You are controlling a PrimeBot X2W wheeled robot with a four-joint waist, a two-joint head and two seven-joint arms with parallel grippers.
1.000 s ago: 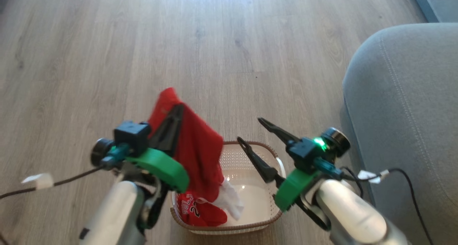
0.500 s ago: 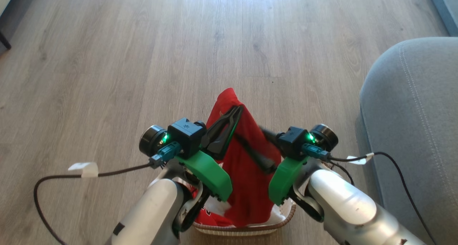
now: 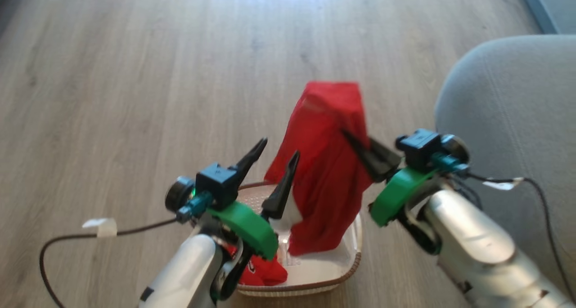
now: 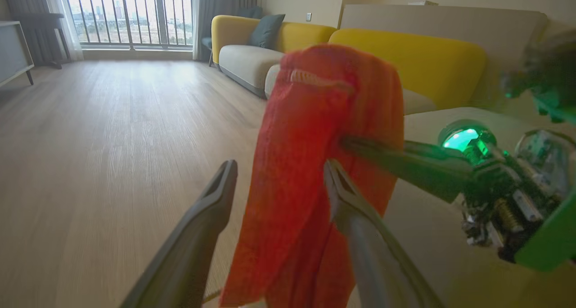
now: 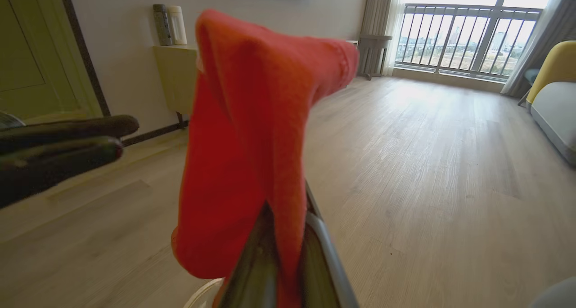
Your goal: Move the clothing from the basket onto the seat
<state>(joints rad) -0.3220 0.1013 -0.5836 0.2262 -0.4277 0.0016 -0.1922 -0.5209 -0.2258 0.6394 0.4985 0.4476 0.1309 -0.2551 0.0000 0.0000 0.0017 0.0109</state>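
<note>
Pale wood-plank flooring (image 3: 135, 74) lies open ahead and to the robot's left. At the middle of things, the right gripper (image 3: 360, 153) is pinched tight on a bright red soft-fabric garment (image 3: 328, 164), its two dark fingers squeezed together with cloth between them. The left gripper (image 3: 280, 149) stands spread wide and holds nothing. A second ago it was the other way round: the left carried this garment and the right was spread and empty. The handover looks complete, and the cloth now sits with the arm nearer its goal.

The garment hangs in a tall drape from the right fingers, its hem down inside the small cream perforated plastic basket with a brown woven-look rim (image 3: 310, 287); whether it touches the bottom cannot be told. A second red garment with dark lettering (image 3: 265, 272) lies in the basket's near-left corner, so the task is probably at an early stage.

Just beside the right forearm rises the large grey upholstered seat cushion with a rounded corner (image 3: 504, 96), with nothing between them. Two edges matter: the hem must clear the basket rim, and the left gripper's inner finger stands just beside the drape, where it could snag.
</note>
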